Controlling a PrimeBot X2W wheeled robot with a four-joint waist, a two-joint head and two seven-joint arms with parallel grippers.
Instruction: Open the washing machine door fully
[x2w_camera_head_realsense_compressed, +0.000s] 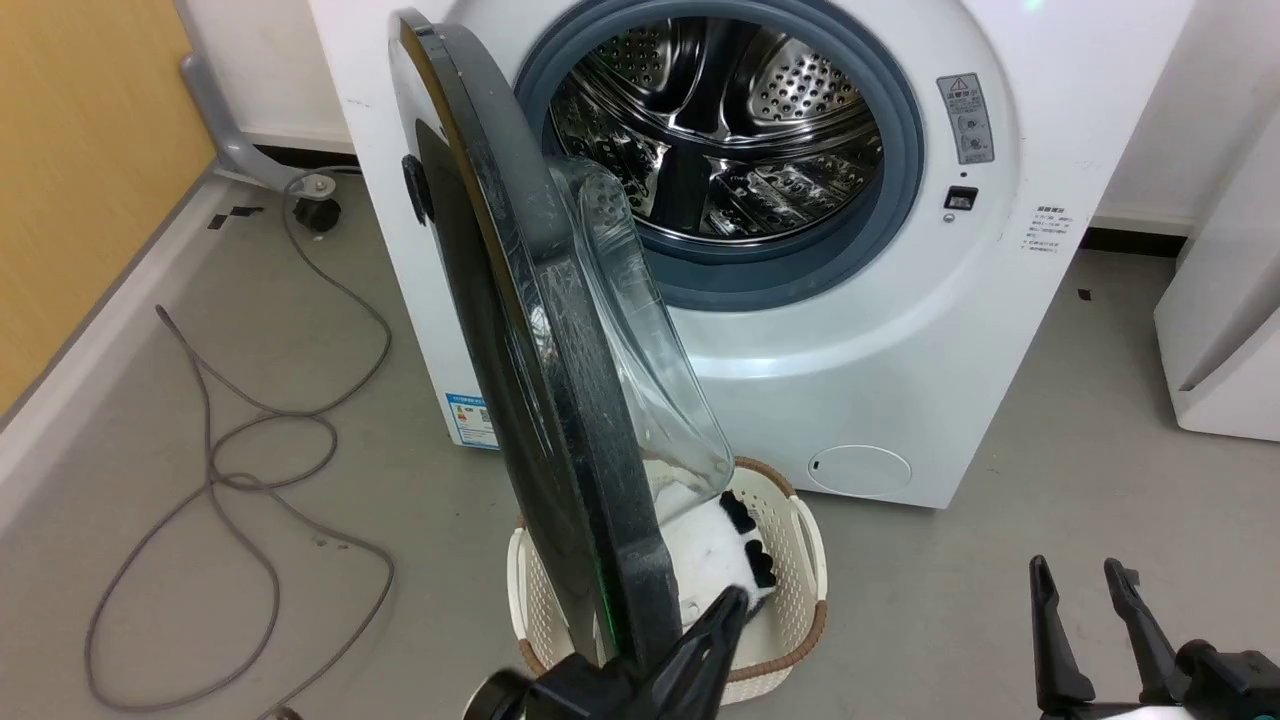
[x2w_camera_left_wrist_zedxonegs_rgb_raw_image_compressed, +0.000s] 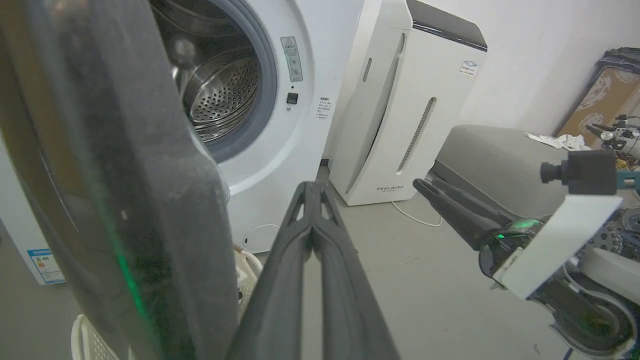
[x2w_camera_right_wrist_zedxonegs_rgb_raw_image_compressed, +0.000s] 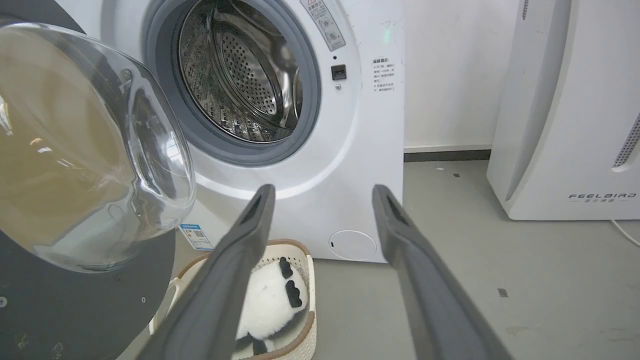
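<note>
The white washing machine stands with its steel drum exposed. Its round black door is swung out on the left hinge, edge-on to me, the clear glass bowl bulging to the right. My left gripper is shut on nothing and lies close against the door's dark inner face at its lower rim; contact is unclear. In the left wrist view the shut gripper sits just right of the door. My right gripper hangs open at the lower right, apart from the door.
A cream basket holding a panda plush sits on the floor under the door. A grey cable loops at the left by a yellow wall. A white appliance stands to the right.
</note>
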